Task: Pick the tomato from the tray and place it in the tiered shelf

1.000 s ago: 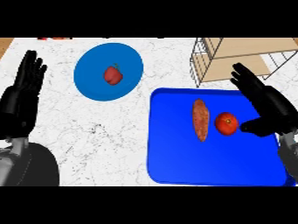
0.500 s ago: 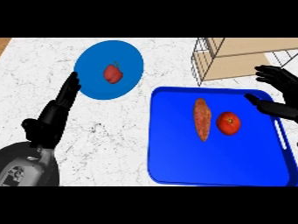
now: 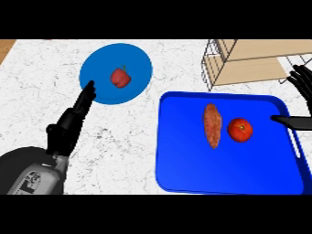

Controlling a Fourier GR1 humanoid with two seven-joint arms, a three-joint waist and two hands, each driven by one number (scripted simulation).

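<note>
The right hand [image 3: 309, 98], fingers apart, could push the tomato [image 3: 240, 130] (just beside it) against the sweet potato [image 3: 212, 125].

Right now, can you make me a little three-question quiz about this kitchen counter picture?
1. True or false: the round red tomato lies on the blue rectangular tray.
2. What lies beside the tomato on the tray? A) a long orange sweet potato B) a banana C) a spoon
3. Fill in: the small red pepper sits on the round blue ____.

Key: 1 true; 2 A; 3 plate. Bonus: the black right hand is open beside the tomato, not holding it; the wooden tiered shelf waits behind.
</note>
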